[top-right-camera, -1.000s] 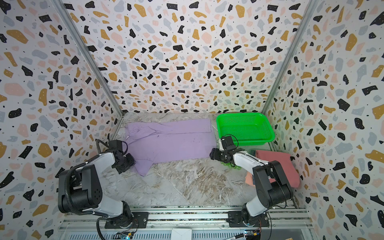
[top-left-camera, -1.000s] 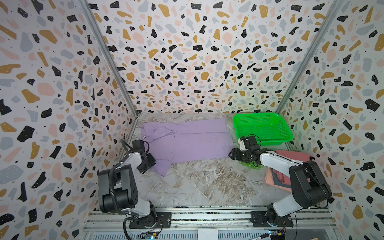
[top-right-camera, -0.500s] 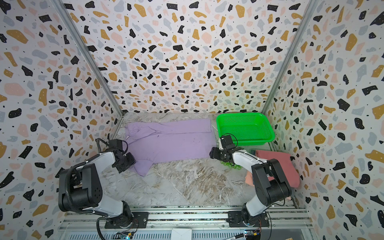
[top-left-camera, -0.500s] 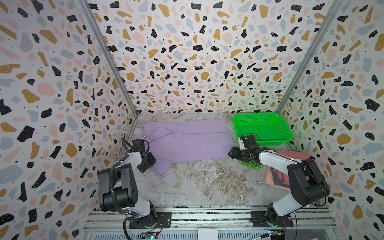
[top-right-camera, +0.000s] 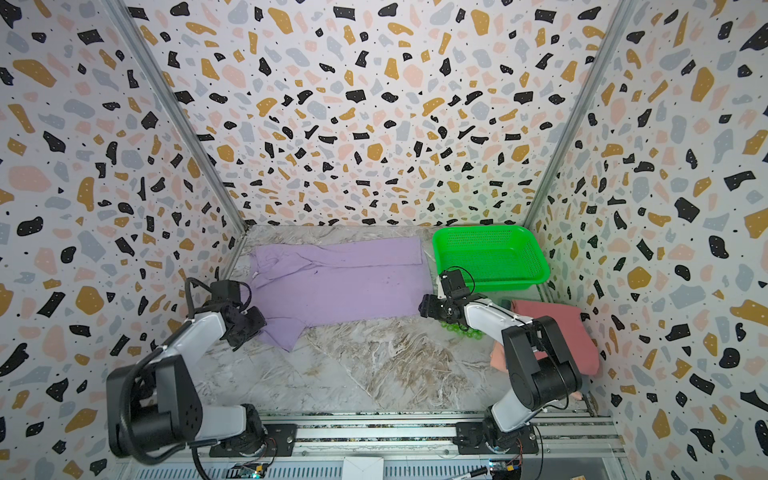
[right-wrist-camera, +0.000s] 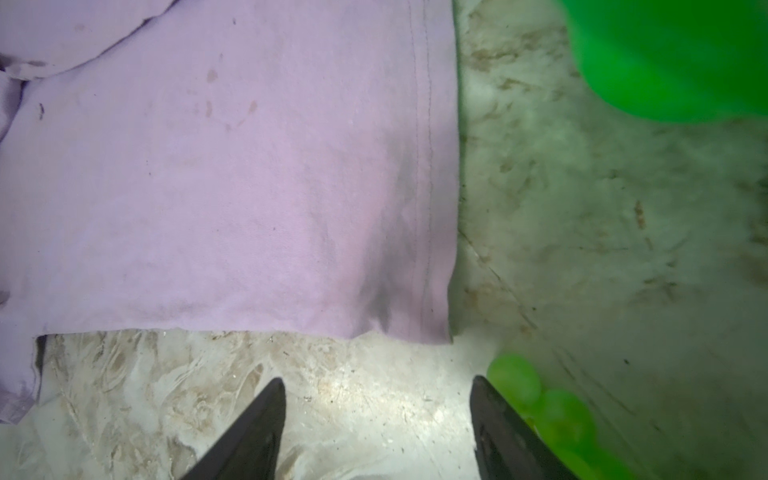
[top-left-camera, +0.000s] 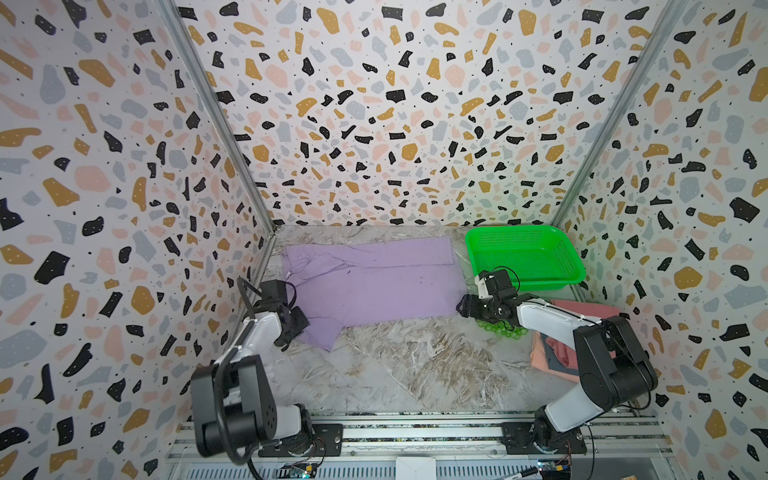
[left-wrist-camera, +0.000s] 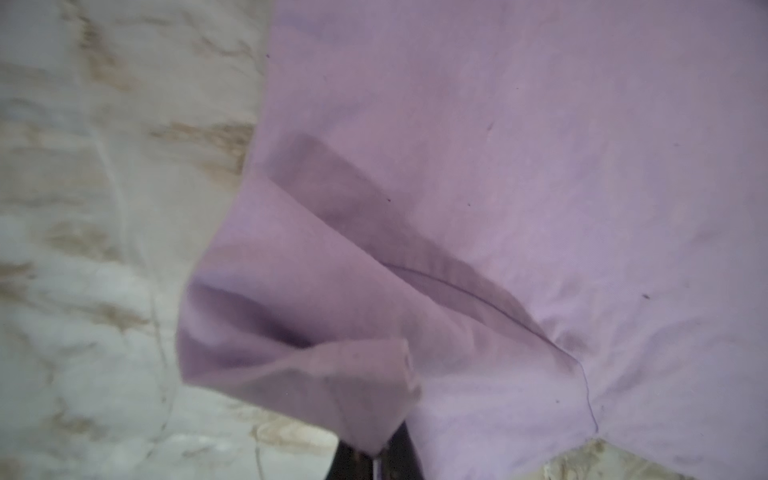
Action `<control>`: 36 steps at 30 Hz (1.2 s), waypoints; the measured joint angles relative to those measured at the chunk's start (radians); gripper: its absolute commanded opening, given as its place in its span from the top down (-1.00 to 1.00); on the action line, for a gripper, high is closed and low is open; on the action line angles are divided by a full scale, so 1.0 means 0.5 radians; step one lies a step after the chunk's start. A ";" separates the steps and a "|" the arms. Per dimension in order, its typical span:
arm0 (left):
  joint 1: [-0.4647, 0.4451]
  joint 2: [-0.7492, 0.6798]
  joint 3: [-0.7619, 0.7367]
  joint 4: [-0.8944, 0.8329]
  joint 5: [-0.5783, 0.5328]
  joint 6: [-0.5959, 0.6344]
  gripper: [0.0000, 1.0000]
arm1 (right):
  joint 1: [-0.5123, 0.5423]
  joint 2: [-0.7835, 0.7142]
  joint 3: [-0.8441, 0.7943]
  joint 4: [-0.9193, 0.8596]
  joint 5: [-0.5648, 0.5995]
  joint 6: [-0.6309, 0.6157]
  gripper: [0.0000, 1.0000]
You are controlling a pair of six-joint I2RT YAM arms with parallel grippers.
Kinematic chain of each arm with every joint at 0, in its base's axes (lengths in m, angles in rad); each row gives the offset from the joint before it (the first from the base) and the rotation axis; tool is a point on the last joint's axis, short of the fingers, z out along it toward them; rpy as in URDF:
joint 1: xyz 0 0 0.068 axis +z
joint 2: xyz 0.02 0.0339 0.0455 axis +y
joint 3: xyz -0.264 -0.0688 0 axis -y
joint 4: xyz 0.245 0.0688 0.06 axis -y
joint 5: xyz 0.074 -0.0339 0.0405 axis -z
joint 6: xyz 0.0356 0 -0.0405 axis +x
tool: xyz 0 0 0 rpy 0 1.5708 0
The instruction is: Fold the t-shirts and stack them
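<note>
We see almost nothing of the left gripper (left-wrist-camera: 376, 457): the shirt (left-wrist-camera: 540, 166) drapes over its fingers, and that wrist view is blurred. The shirt runs off its edges. In the right wrist view the basket (right-wrist-camera: 673, 54) is a blurred green mass cut off at a corner, and the balls (right-wrist-camera: 557, 415) are clipped. In both top views the right arm (top-left-camera: 552, 320) covers part of the stack (top-left-camera: 582, 309); we cannot count its layers.

Green mesh basket (top-left-camera: 524, 257) back right, green balls (top-left-camera: 496, 329) nearby, marbled tabletop (top-left-camera: 415, 365)
</note>
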 measured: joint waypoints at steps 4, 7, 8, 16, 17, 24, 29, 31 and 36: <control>-0.043 -0.358 -0.005 -0.209 -0.040 -0.078 0.18 | -0.001 0.015 0.000 0.000 -0.001 -0.033 -0.40; -0.044 -0.491 0.014 -0.323 -0.059 -0.137 0.12 | -0.003 0.027 0.000 0.000 -0.003 -0.050 -0.40; -0.044 -0.503 0.018 -0.344 -0.069 -0.156 0.11 | -0.004 0.028 0.000 0.001 -0.005 -0.056 -0.40; -0.022 -0.216 0.123 -0.341 -0.210 -0.208 0.03 | -0.010 0.039 0.063 -0.018 -0.037 -0.085 -0.41; -0.008 -0.162 0.139 -0.322 -0.213 -0.206 0.03 | -0.010 0.039 0.075 -0.014 -0.044 -0.085 -0.41; 0.336 -0.015 0.104 -0.203 -0.182 -0.188 0.01 | -0.011 0.039 0.097 -0.013 -0.092 -0.060 -0.42; 0.649 -0.005 -0.049 -0.034 -0.047 -0.209 0.05 | -0.012 0.121 0.201 -0.021 -0.121 -0.056 -0.42; 0.690 0.059 -0.101 0.030 0.043 -0.220 0.06 | -0.012 0.188 0.263 -0.021 -0.130 -0.057 -0.42; 0.691 0.137 -0.173 0.130 0.163 -0.243 0.04 | -0.012 0.274 0.320 -0.043 -0.144 -0.049 -0.42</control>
